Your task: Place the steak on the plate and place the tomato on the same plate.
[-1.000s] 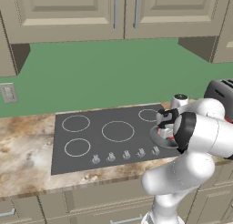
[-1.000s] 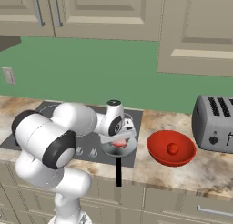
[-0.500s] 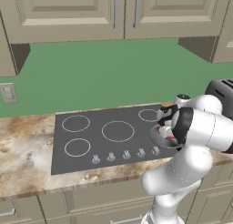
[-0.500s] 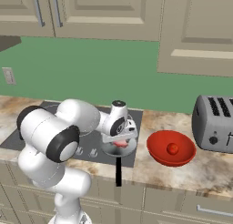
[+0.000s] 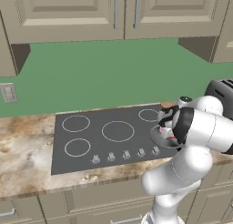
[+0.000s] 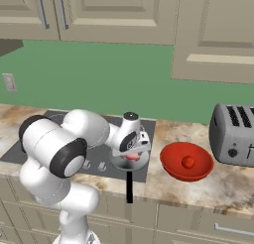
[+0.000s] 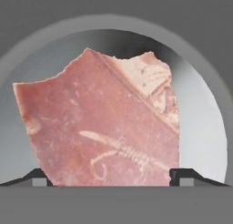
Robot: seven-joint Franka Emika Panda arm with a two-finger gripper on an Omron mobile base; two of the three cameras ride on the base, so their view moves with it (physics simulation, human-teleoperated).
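The steak (image 7: 100, 127), a flat pale pink slab, lies in a small grey pan (image 7: 205, 127) on the stove's front right corner. My gripper (image 7: 111, 176) hangs straight over it, open, with one fingertip (image 7: 38, 175) on each side of the meat and neither closed on it. From the base, the hand (image 6: 131, 149) sits low in the pan (image 6: 119, 163), a sliver of steak (image 6: 132, 157) showing beneath it. The tomato (image 6: 187, 161), a small glossy red ball, rests inside an all-red bowl (image 6: 173, 163) to the right of the pan. The plate is out of view.
A black cooktop (image 5: 109, 132) with a row of knobs along its front lies left of the pan (image 5: 157, 135). The pan's black handle (image 6: 129, 188) sticks out over the counter edge. A silver toaster (image 6: 235, 134) stands at the far right. Cabinets hang above.
The arm's elbow has shifted a little while the hand has stayed down in the pan over the steak. The jaws remain wide apart.
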